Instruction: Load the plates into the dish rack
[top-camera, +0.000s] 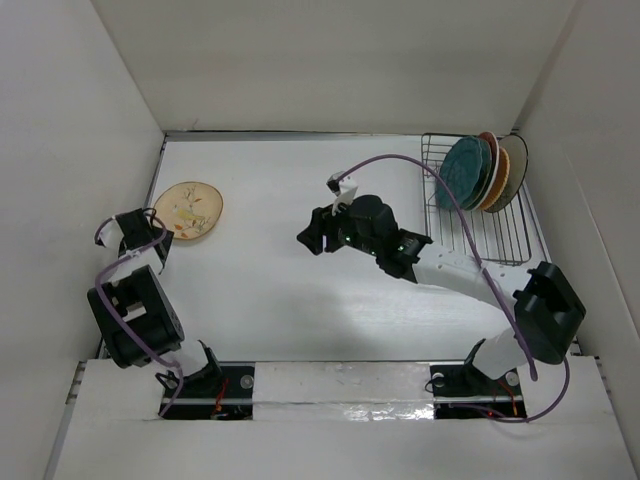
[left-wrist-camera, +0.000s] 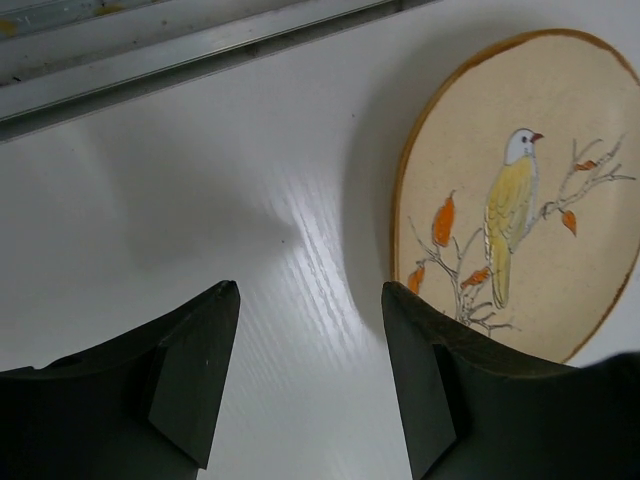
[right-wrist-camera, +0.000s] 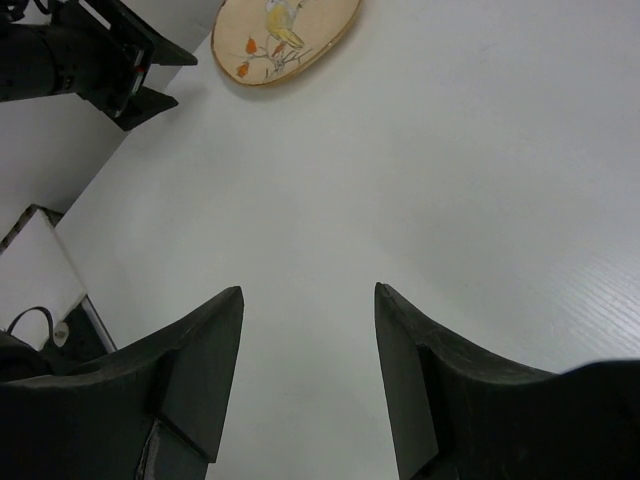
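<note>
Top external view showed the two arms rising from the bottom edge of the frame, the left arm (top-camera: 130, 310) folded back at the lower left and the right arm (top-camera: 460, 270) stretched toward the middle. In the left wrist view the left gripper (left-wrist-camera: 310, 300) hung low over the white table (left-wrist-camera: 200, 200). Its fingers (left-wrist-camera: 195, 370) were well parted with nothing between them. One finger overlapped the near rim of the tan bird plate (left-wrist-camera: 520, 200) in the frame, though whether it touched I could not tell; the pose looked like an approach to that rim for a pick. The right gripper (right-wrist-camera: 310, 295), seen from its own wrist, was likewise spread and empty over bare table in mid-frame, well apart from everything, seemingly parked clear of its partner. Farther up, the bird plate lay flat at the upper left of the overhead frame, the one plate not yet loaded. Farthest, at the upper right, the silver wire dish rack (top-camera: 497, 235) held the other plates (top-camera: 462, 170) on edge, leaning together at its far end so the bars propped them, the teal one in front; their exact count I could not tell.
</note>
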